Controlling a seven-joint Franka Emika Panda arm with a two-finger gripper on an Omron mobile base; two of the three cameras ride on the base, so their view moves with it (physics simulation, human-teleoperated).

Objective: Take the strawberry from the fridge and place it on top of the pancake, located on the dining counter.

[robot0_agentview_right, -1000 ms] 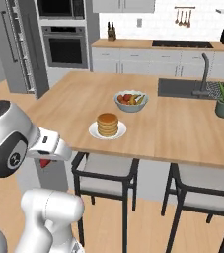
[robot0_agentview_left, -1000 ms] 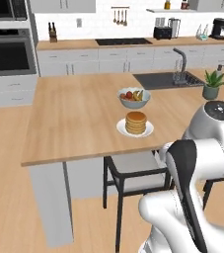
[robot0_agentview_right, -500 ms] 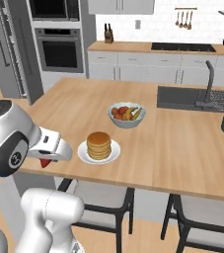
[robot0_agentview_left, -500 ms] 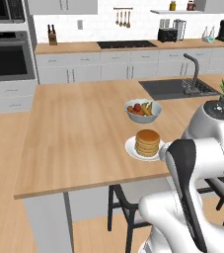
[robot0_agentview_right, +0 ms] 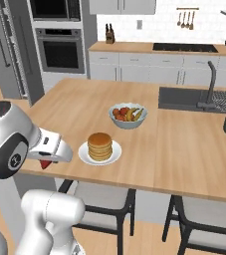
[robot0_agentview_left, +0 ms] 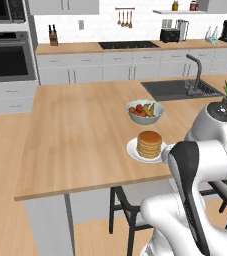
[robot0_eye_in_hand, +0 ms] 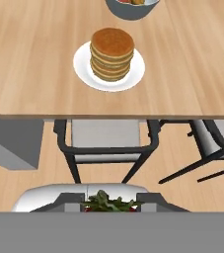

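One hand view shows strawberry (robot0_eye_in_hand: 103, 202) leaves between end effector (robot0_eye_in_hand: 108, 201) fingertips.

The pincer (robot0_agentview_right: 46, 163) hangs just off the near edge of the table (robot0_agentview_right: 184, 154), with the strawberry (robot0_eye_in_hand: 102, 202) between its fingertips. Ahead of it, on the table, the pancake (robot0_agentview_right: 100, 146) sits on a plate (robot0_agentview_right: 84, 153); the bowl of fruit (robot0_agentview_right: 127, 115) lies just beyond that. The sink (robot0_agentview_right: 194, 97) is set in the table's far side, well apart. A stool (robot0_eye_in_hand: 106, 141) stands under the table edge, below and before the pincer. The fridge (robot0_agentview_right: 7, 47) stands far off to its left.
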